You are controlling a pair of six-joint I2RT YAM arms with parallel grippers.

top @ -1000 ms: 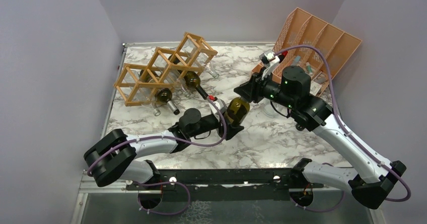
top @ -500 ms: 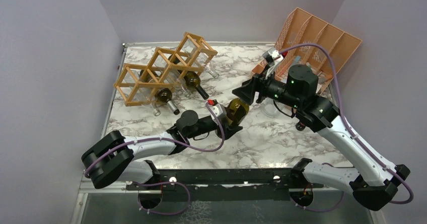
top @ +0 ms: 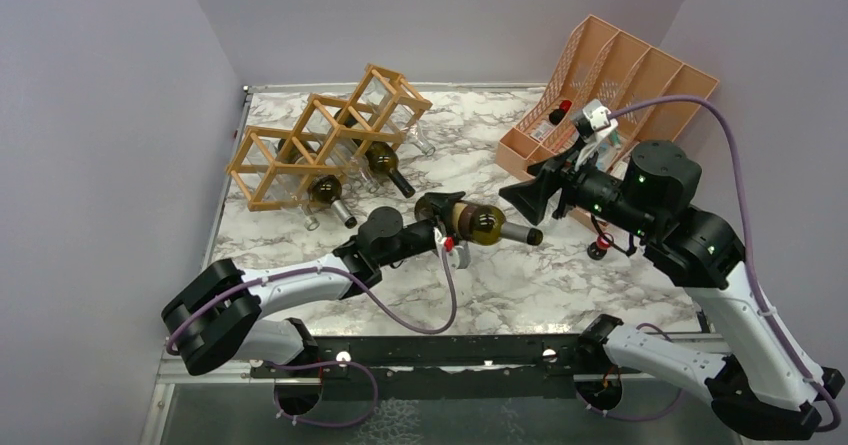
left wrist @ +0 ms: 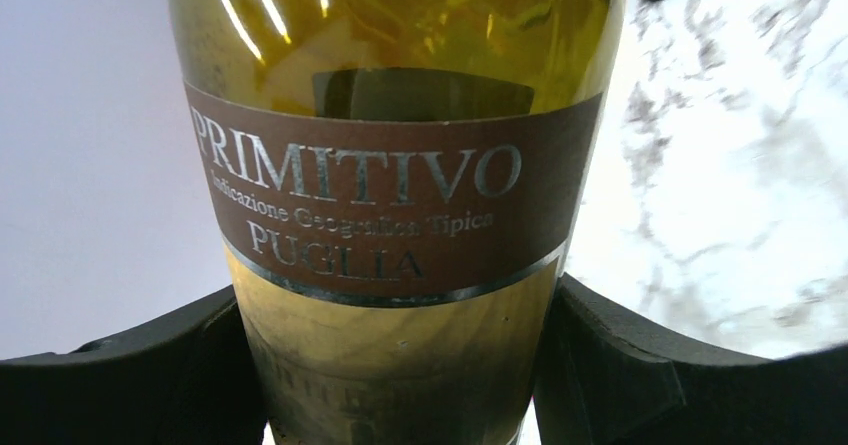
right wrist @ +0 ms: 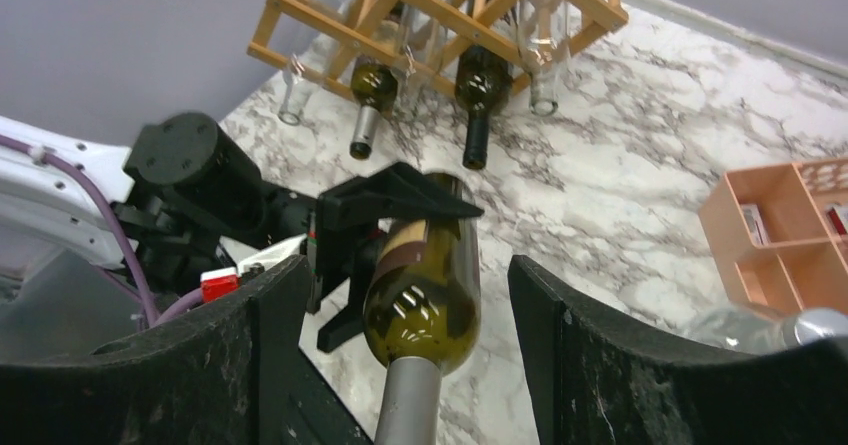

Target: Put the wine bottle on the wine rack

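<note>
The wine bottle (top: 478,222) lies on its side above the middle of the marble surface (top: 560,285), its grey-capped neck pointing to 3 o'clock in the top view. Its brown label reads "PRIMITIVO PUGLIA" in the left wrist view, where the wine bottle (left wrist: 400,195) fills the frame. The left tool (top: 447,221) is clamped on the bottle's body, with one black finger (left wrist: 150,375) pressed against each side of the glass. At 1 o'clock from the neck, the right tool (top: 530,200) faces the bottle with its fingers spread wide. From its own camera, the bottle's neck sits between them without touching either one (right wrist: 270,365). The wine rack (top: 320,135) stands at 10 o'clock from the bottle, well apart, with two dark bottles (top: 385,165) and some clear ones lying in its cells. A peach file organizer (top: 620,75) leans at 2 o'clock, in the far right corner.
</note>
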